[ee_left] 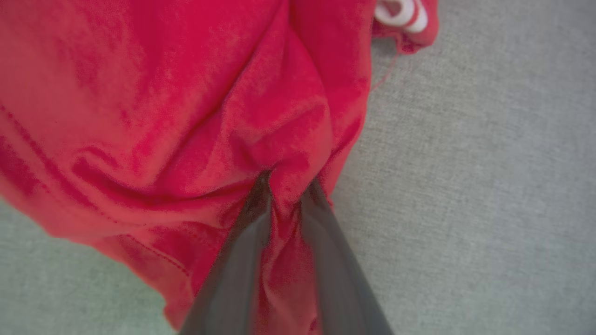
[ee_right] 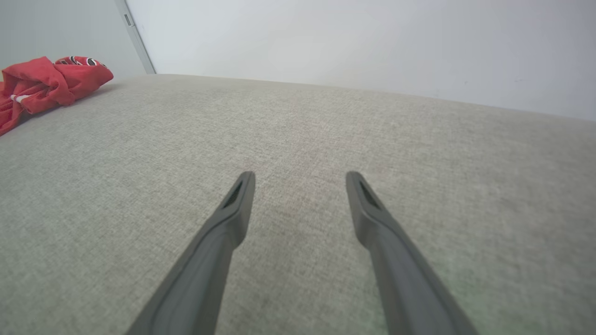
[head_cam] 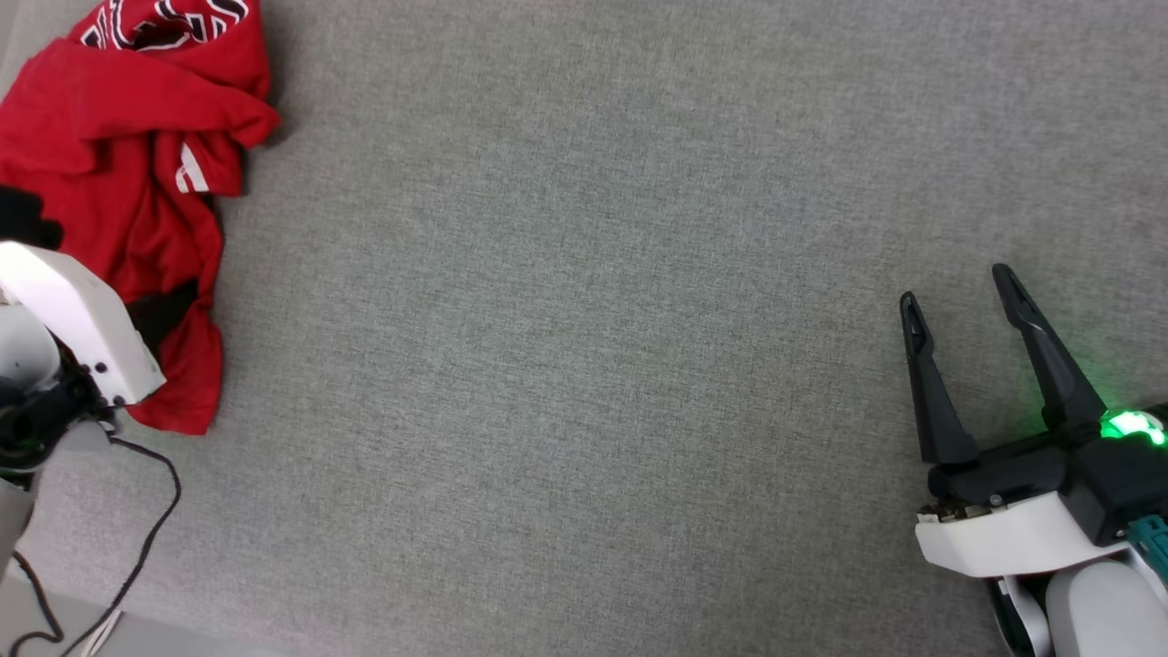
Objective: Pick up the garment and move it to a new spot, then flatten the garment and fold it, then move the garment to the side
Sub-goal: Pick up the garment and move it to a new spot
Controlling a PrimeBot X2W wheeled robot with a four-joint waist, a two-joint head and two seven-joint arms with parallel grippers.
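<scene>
The garment (head_cam: 119, 137) is a crumpled bright red jersey with black, white-outlined lettering, lying in a heap at the far left of the grey surface. My pale left forearm (head_cam: 82, 319) reaches over its near part. In the left wrist view my left gripper (ee_left: 289, 186) is closed on a bunched fold near the edge of the garment (ee_left: 163, 93), with red cloth squeezed between the two fingers. My right gripper (head_cam: 955, 286) hovers open at the lower right, far from the garment (ee_right: 42, 81), with nothing between its fingers (ee_right: 233, 218).
A grey woven surface (head_cam: 584, 365) stretches wide between the two arms. A thin black cable (head_cam: 146, 538) trails from my left arm at the lower left, near the surface's front edge. A pale wall (ee_right: 349, 42) rises behind the far edge.
</scene>
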